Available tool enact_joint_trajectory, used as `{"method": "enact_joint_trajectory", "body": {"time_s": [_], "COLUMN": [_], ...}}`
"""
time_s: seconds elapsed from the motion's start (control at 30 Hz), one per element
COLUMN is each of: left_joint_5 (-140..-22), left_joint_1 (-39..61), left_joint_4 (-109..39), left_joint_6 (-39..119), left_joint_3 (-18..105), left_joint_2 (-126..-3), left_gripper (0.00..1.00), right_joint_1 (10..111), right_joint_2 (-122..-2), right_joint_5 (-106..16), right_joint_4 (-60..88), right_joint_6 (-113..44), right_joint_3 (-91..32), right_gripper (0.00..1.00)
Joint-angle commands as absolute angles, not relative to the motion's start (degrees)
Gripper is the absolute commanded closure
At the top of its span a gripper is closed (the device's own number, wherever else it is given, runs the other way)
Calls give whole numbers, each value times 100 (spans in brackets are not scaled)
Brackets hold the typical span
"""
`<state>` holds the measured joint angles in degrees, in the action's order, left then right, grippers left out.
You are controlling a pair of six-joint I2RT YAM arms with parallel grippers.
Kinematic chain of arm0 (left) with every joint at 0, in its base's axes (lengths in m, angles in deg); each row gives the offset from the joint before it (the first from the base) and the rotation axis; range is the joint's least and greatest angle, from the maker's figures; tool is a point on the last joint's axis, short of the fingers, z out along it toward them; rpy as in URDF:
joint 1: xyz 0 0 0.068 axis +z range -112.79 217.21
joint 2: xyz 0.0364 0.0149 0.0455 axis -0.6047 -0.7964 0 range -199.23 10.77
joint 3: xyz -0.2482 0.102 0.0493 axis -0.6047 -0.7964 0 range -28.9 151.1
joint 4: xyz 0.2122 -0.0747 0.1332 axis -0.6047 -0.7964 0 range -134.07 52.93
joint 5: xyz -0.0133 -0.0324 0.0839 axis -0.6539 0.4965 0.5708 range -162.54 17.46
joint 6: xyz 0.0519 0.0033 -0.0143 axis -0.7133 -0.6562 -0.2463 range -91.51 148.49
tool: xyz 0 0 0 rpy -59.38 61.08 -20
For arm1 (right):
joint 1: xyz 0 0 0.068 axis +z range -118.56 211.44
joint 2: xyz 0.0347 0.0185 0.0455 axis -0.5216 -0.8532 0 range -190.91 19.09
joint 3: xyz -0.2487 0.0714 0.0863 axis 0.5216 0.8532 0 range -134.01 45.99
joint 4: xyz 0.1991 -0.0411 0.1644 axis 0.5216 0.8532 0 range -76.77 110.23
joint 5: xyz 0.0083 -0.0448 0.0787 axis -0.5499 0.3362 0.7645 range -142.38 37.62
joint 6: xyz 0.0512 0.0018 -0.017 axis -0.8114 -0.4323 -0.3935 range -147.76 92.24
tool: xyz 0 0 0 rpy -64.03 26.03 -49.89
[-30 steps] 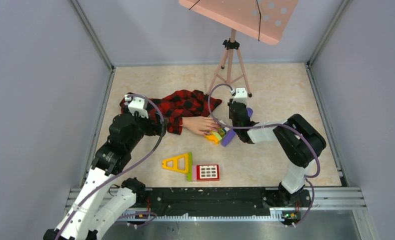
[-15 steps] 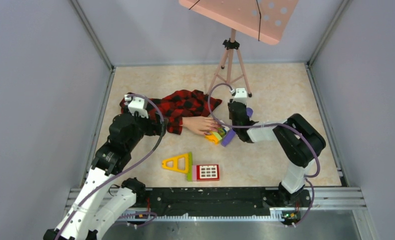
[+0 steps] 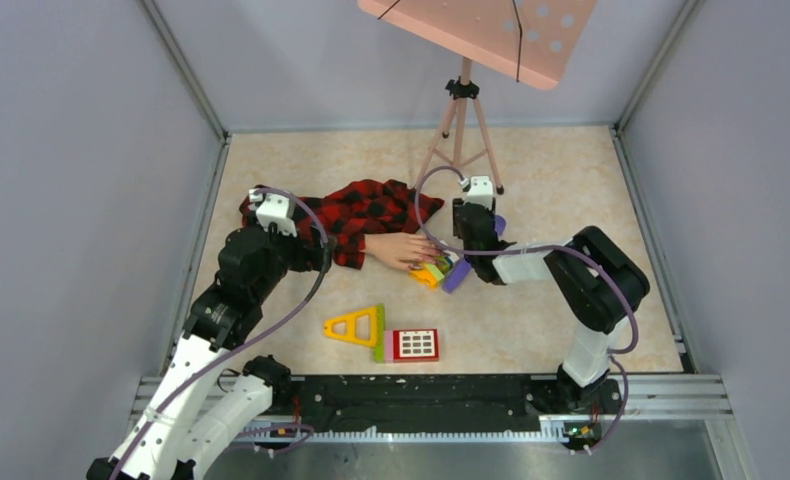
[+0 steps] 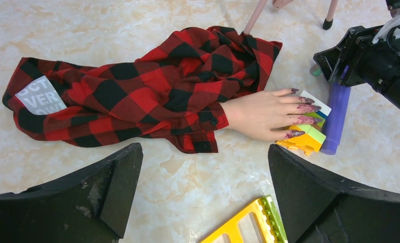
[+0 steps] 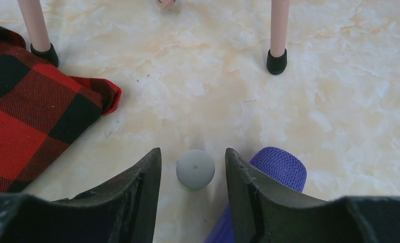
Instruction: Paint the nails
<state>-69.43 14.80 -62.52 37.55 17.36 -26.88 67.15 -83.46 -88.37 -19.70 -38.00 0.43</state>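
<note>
Nails (image 4: 312, 108), dark purplish and smeared, tip the flesh-coloured mannequin hand (image 4: 261, 114) at the right of centre in the left wrist view. They rest on a small stack of coloured blocks (image 4: 309, 139). The left gripper (image 4: 205, 152) is released, with its black fingers spread wide across the bottom of the frame, apart from the hand. The right gripper (image 4: 334, 66) sits near the nails, up and to their right, not touching them. In its own view the right gripper's fingers (image 5: 147, 187) stand parted around a small round grey cap (image 5: 195, 169), with a gap on each side.

The hand's long axis runs left to right in the left wrist view. Its wrist is inside the red-and-black plaid sleeve (image 4: 152, 101) and its fingertips point right toward a purple cylinder (image 4: 334, 121).

Everything lies on a beige marbled table (image 3: 551, 180) between plain grey walls (image 3: 71, 150). A pink tripod stand (image 3: 461, 120) is at upper centre of the top view. A yellow triangle toy (image 3: 356, 325) and a red window block (image 3: 414, 344) lie at lower centre.
</note>
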Motion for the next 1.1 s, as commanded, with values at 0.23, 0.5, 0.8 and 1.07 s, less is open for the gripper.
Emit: {"method": "enact_joint_trajectory", "body": {"time_s": [0.23,0.5,0.8,1.07], "left_joint_5": [-6675,-6607,-6757,-7016], "left_joint_1": [1498,1500,1777,2884], "left_joint_4": [-6140,-6151,-6209,-6377], "left_joint_6": [3728,3728,3825,4142], "left_joint_3": [1748,1753,1803,1937], "left_joint_2": [-2612,-2596,-2805,-3207], "left_gripper": [1,1,1,1], "right_joint_1": [6659,6647,5889,4177], "right_joint_2": [-8083,-7199,-5980,-4761], "right_joint_5": [-8621,-8155,-6746,-5422], "right_joint_4": [-2046,-1088,674,1654], "right_joint_6": [-3688,-3544,-4305,-4784], "right_joint_3": [-166,-260,-155,409], "right_gripper": [17,6,4,3]}}
